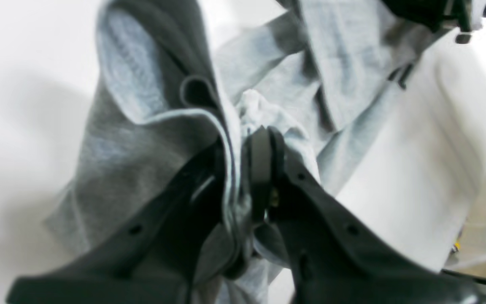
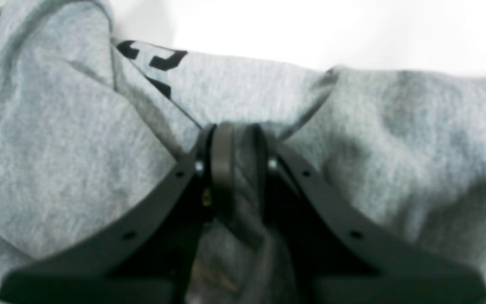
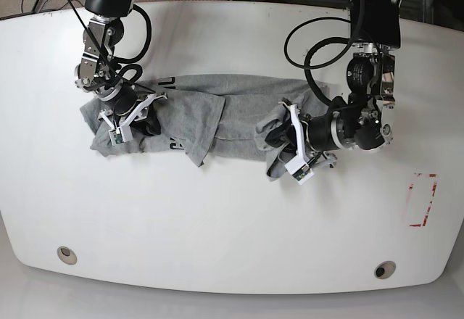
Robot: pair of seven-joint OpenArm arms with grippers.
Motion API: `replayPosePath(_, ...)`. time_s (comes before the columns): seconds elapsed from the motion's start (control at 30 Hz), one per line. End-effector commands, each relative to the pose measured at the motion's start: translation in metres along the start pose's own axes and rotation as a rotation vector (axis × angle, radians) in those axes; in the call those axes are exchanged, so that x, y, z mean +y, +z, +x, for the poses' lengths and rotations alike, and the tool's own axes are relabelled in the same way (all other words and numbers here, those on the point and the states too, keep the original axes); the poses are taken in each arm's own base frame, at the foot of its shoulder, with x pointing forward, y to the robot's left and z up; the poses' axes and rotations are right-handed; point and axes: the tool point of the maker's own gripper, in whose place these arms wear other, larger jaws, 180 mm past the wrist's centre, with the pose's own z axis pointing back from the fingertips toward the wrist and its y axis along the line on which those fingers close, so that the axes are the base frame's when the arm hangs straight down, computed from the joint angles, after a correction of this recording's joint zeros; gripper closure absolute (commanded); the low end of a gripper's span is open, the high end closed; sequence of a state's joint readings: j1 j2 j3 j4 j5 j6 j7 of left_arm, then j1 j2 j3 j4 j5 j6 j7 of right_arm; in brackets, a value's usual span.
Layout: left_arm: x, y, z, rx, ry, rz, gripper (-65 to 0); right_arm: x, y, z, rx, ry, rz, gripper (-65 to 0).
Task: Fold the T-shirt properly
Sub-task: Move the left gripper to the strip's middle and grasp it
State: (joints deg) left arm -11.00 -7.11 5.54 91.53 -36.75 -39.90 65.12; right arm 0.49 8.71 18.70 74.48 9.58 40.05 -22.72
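white table [image 3: 217,217], t-shirt [image 3: 239,109] pinched in both grippers

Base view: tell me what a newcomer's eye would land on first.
The grey T-shirt lies stretched across the white table, bunched at both ends. The left end effector is shut on its crumpled end on the view's right; the right end effector is shut on the opposite end, near black lettering.

Base view: overhead, looking down on the whole white oval table [image 3: 217,217], both arms in frame. Each wrist view sits close behind its own black gripper, blurred. All three share the crumpled heather-grey cotton T-shirt [image 3: 239,109]
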Motion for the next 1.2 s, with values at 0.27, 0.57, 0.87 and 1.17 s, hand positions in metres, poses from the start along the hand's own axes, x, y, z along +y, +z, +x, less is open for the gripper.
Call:
replayPosePath(0.27,-0.014,-0.005,0.021,-0.047,-0.047,-0.048,-13.3,-0.005,0.001,0.016,-0.035,0.017,-0.008,-8.7)
replayPosePath(0.57,-0.026,-0.007,0.039,-0.078,-0.085,-0.083,-33.5,-0.005,0.001,0.016,-0.036,0.018,-0.008,-8.7)
replayPosePath(0.87,-0.047,0.016,0.078,-0.199,-0.103,-0.195,-33.2,0.003,-0.003,0.015,-0.040,0.004,0.004,-8.7)
replayPosePath(1.17,0.017,0.034,0.031,-0.095,-0.002,-0.004,-33.1,0.006,-0.004,0.015,-0.045,-0.004,0.009,-8.7)
